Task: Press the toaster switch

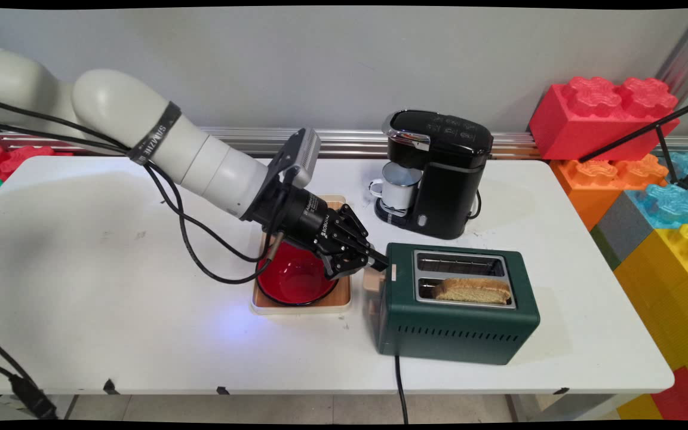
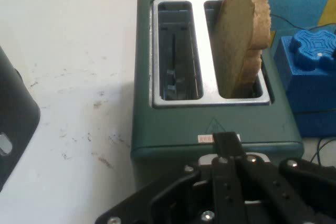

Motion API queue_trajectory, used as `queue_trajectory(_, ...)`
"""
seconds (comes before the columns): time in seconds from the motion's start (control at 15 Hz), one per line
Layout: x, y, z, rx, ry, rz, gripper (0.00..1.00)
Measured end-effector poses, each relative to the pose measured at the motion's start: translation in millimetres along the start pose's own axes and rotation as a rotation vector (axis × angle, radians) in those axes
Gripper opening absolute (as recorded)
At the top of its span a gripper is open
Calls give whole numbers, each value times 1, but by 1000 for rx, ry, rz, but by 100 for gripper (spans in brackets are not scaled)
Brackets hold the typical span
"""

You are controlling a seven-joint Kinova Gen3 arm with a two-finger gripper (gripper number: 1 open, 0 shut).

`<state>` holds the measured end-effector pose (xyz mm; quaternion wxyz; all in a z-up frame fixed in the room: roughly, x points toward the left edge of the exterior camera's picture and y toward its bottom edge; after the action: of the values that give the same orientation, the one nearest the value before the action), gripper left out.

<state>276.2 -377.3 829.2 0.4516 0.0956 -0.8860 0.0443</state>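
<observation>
Toaster [image 1: 457, 322] holding bread slice [image 1: 472, 290], pincer [image 1: 380, 261] pressed together at its end, red bowl [image 1: 293, 278] beside

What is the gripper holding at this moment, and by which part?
Nothing is held. The gripper, fingers together, only touches the lever end of the green toaster; the bread slice stands untouched in its slot.

Counted on the white table [image 1: 81, 286]: one green toaster [image 1: 457, 325] with two slots, one slice of bread [image 1: 472, 290] standing in the nearer slot, the other slot empty. Also one black coffee machine [image 1: 439, 173], one white mug [image 1: 396, 186] under its spout, one red bowl [image 1: 293, 280], one wooden tray [image 1: 344, 298] beneath that bowl. Counted one black gripper [image 1: 380, 261], too. Beyond the table's right end, several large toy bricks [image 1: 604, 116], exact number unclear.
</observation>
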Motion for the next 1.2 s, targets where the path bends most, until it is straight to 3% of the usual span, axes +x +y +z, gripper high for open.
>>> queue_trajectory(1.2, -23, 0, 18, 0, -18, 5, 0)
